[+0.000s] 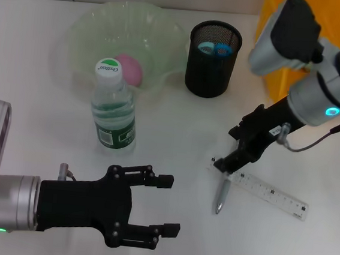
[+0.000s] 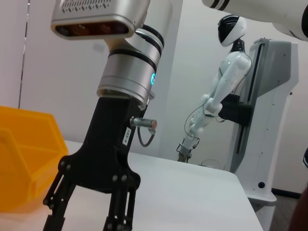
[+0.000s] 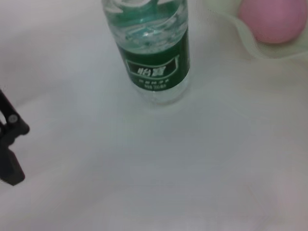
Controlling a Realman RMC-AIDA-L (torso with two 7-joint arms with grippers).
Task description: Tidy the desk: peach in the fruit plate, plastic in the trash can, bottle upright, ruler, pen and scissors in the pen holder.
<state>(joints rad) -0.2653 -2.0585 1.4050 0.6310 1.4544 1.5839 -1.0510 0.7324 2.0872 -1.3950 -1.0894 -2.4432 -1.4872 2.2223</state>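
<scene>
The right gripper [image 1: 223, 164], jaws widely spread, stooped over the pen [image 1: 221, 197] lying against the ruler [image 1: 269, 193] at the counter's [image 1: 176, 122] four o'clock, presumably to pinch it, while the left gripper [image 1: 165, 204] hung wide-spread at seven o'clock.

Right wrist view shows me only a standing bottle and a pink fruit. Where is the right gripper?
Observer: The right gripper is low over the far end of the pen, beside the ruler.
Operator: Are the scissors on the desk?
Observer: No, blue handles show inside the pen holder.
Operator: And the left gripper?
Observer: The left gripper hangs open, in front of the bottle.
</scene>
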